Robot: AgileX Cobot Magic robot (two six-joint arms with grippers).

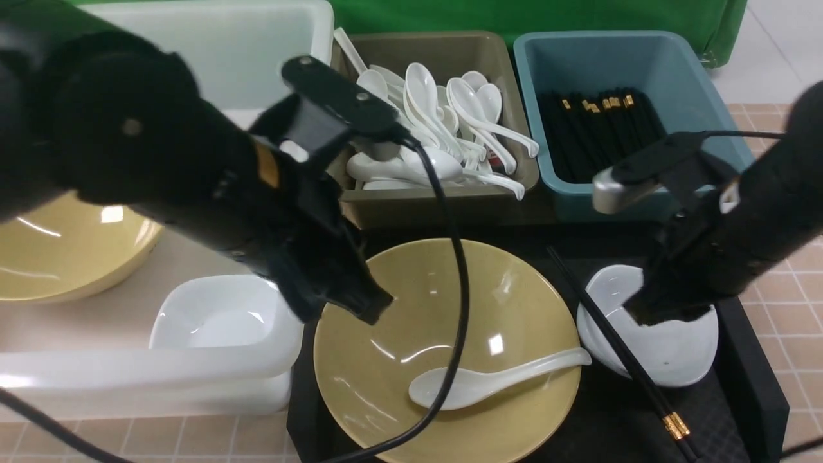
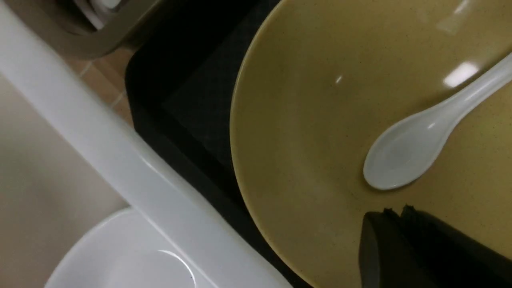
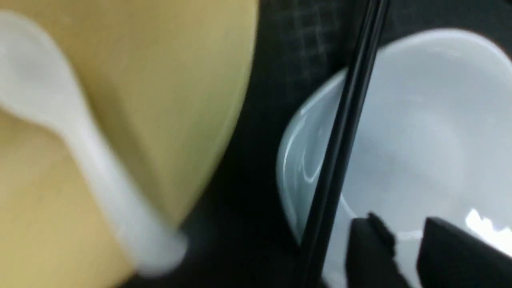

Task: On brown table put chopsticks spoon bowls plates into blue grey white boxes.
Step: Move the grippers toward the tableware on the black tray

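— Chopsticks (image 1: 617, 344) from the front: where are they, and how will they handle?
— On the black tray (image 1: 739, 399), right of the yellow bowl (image 1: 514, 289), resting across the left rim of the white plate (image 1: 681, 360). They look thin, stiff, light and probably slick. I'd pinch them mid-length, where the rim lifts them. The right gripper (image 1: 662, 312) hovers over that plate and the left gripper (image 1: 370, 308) over the bowl's left rim. The spoon (image 1: 488, 382) lies in the bowl.
— Left wrist view?
— Left gripper (image 2: 396, 212) pressed shut and empty, near the spoon's (image 2: 404, 152) scoop.
— Right wrist?
— Blurred. The right gripper (image 3: 404, 224) shows a gap between its fingers with nothing in it. The chopsticks (image 3: 346, 120) run just beside one finger.
— Surface, room?
— Textured tray on the tiled brown table (image 1: 791, 289). The blue box (image 1: 643, 58), far right, holds sticks, the grey box (image 1: 437, 206) beside it holds spoons, and the white box (image 1: 193, 370) is on the left. Green cloth (image 1: 514, 16) hangs behind.
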